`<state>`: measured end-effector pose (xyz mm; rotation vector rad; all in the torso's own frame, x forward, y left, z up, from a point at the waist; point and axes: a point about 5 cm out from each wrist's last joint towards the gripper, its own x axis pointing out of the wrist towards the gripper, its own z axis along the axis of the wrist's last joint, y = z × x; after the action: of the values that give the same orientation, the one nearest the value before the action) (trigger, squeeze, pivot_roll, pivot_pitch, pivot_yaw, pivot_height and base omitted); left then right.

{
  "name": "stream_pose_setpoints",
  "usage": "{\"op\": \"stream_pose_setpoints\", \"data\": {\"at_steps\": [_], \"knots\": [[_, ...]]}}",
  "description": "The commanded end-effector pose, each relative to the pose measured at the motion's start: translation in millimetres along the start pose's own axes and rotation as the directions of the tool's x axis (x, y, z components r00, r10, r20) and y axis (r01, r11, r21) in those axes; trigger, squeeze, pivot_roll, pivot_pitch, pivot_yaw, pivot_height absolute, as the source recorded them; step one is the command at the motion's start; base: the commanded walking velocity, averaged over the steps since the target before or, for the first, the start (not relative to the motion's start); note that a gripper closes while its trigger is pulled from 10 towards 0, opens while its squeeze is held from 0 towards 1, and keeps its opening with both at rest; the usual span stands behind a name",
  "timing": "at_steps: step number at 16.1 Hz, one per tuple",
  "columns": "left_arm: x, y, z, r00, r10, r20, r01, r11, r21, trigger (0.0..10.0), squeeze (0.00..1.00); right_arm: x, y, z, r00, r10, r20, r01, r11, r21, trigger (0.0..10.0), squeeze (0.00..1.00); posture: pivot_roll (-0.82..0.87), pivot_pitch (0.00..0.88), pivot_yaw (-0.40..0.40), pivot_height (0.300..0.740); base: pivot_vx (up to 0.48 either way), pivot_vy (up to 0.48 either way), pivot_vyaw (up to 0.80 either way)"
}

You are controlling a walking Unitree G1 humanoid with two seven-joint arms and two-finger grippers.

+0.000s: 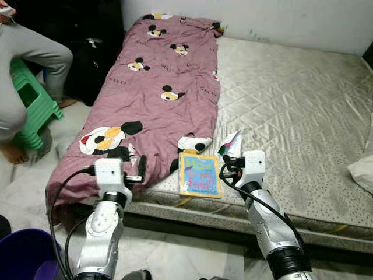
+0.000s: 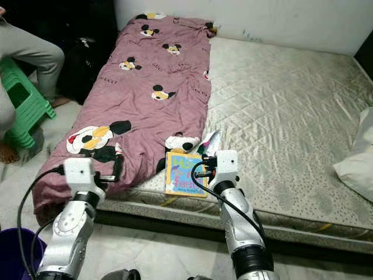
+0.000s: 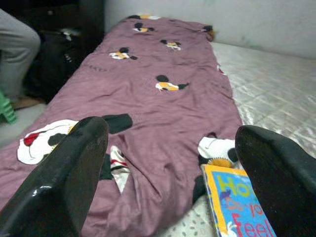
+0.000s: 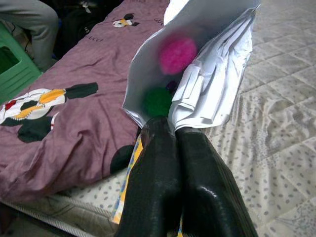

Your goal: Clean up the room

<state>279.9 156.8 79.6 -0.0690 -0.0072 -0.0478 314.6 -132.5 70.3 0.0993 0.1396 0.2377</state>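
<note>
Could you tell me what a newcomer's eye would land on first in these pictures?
Most striking is the mauve cartoon-mouse blanket spread down the left side of the bare quilted mattress. At the mattress's near edge lies a colourful picture book, and just beside it the right gripper is shut on a white paper with pink and green dots.

A low mattress (image 1: 303,111) with a pale quilted cover lies on a light tiled floor (image 1: 175,256). Taking the mauve Mickey Mouse blanket (image 1: 163,87) as landmark: it covers the mattress's left strip from the far wall to the near edge, where it hangs over. Just right of the blanket's near corner, a colourful children's book (image 1: 200,174) lies flat on the mattress near its front edge. Far right of the blanket, a white pillow (image 1: 364,166) rests on the mattress.
</note>
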Motion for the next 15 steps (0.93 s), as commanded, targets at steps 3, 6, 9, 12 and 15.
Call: {"op": "stream_pose_setpoints", "data": {"at_steps": [3,6,9,12,15], "knots": [[-0.4,1.8,3.5,1.0,-0.01,0.017,0.01,1.0,0.0,10.0,0.0,-0.7,-2.5,0.1,1.0,-0.007,0.003,0.007,1.0,0.0,10.0,0.0,-0.01,0.113,-0.056,0.74,0.406,0.0,0.0],[-0.2,1.5,3.7,1.0,-0.01,0.016,0.01,1.0,0.0,10.0,0.0,-0.6,-3.2,-0.1,1.0,-0.012,0.0,0.012,1.0,0.01,10.0,0.0,-0.01,0.115,-0.056,0.74,0.42,0.0,0.0],[0.4,4.0,1.8,1.0,0.013,-0.002,-0.013,1.0,0.009,10.0,0.0,-0.3,-3.6,0.1,1.0,-0.016,0.001,0.016,1.0,0.017,10.0,0.0,-0.01,0.118,-0.057,0.74,0.211,0.0,-0.14],[0.7,4.6,1.9,1.0,0.012,-0.003,-0.012,1.0,0.014,10.0,0.0,0.0,-3.6,0.1,1.0,-0.019,0.001,0.019,1.0,0.018,10.0,0.0,-0.01,0.119,-0.056,0.74,0.0,0.0,0.0],[1.7,5.9,-0.1,0.999,0.031,-0.023,-0.03,0.999,0.034,10.0,0.0,0.1,-4.1,-0.1,1.0,-0.024,0.0,0.024,0.999,0.022,10.0,0.0,-0.01,0.119,-0.054,0.74,0.0,0.0,0.0]]}}
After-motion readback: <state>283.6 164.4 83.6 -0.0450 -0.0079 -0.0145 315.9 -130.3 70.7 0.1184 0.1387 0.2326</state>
